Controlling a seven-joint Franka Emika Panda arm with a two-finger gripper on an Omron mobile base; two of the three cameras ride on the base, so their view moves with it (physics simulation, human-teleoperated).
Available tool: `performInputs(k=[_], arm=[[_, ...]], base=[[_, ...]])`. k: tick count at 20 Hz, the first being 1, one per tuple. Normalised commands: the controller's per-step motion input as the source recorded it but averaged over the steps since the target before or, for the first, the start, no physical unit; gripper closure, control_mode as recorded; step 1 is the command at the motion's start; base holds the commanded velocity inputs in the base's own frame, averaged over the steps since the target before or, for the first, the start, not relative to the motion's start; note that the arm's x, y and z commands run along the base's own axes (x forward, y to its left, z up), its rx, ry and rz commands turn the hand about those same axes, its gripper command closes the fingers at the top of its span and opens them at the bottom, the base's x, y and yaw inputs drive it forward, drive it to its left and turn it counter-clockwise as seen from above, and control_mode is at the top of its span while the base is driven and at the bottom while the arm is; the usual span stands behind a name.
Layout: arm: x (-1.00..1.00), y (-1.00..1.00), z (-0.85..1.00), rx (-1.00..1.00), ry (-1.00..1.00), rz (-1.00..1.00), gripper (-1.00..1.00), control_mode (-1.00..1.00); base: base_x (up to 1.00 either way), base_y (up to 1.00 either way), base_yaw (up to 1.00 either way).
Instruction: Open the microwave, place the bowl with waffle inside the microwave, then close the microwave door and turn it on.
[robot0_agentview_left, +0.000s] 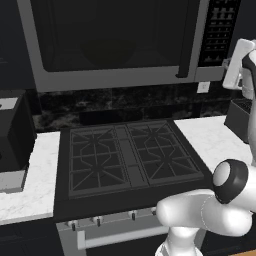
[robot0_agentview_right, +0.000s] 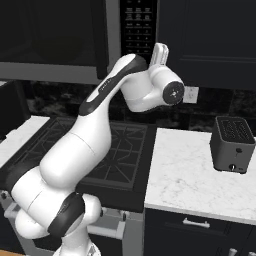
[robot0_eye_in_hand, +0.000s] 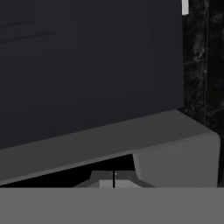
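Note:
The microwave (robot0_agentview_left: 115, 75) hangs above the stove, its grey frame around a dark glass door (robot0_agentview_left: 110, 35) that sits shut, with a slim dark handle (robot0_agentview_left: 186, 40) at its right edge. The black button panel (robot0_agentview_left: 219, 30) lies right of the handle. My gripper (robot0_eye_in_hand: 113, 180) is raised beside the microwave's lower right corner, just below and right of that panel; its white hand (robot0_agentview_right: 160, 55) points up at the panel (robot0_agentview_right: 136, 25). In the hand view the two fingertips meet with only a thin line between them, holding nothing, close under a grey corner of the microwave (robot0_eye_in_hand: 175, 153). The bowl shows faintly through the dark glass door.
A black gas stove (robot0_agentview_left: 125, 155) sits under the microwave between white marble counters (robot0_agentview_right: 200, 175). A dark toaster (robot0_agentview_right: 232, 145) stands on the right counter. A small black boxy appliance (robot0_agentview_left: 12, 130) stands on the left counter. A white outlet (robot0_agentview_right: 189, 94) is on the backsplash.

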Motion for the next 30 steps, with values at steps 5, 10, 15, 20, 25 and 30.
performInputs(k=[5,10,15,20,25,30], arm=[[-0.25,0.0,0.0,0.0,-0.06,0.06,1.0,-1.0],[0.02,0.1,0.1,0.0,-0.06,0.0,1.0,-1.0],[0.25,0.11,0.04,0.0,0.0,0.0,1.0,-1.0],[0.02,0.12,0.0,0.0,0.0,0.0,1.0,-1.0],[0.19,0.14,0.0,0.0,0.0,0.0,1.0,-1.0],[0.54,0.02,0.0,0.0,0.0,-0.03,1.0,-1.0]], base=[[0.0,0.0,0.0],[0.0,0.0,0.0],[0.0,0.0,0.0],[0.0,0.0,0.0],[0.0,0.0,0.0],[0.0,0.0,0.0]])
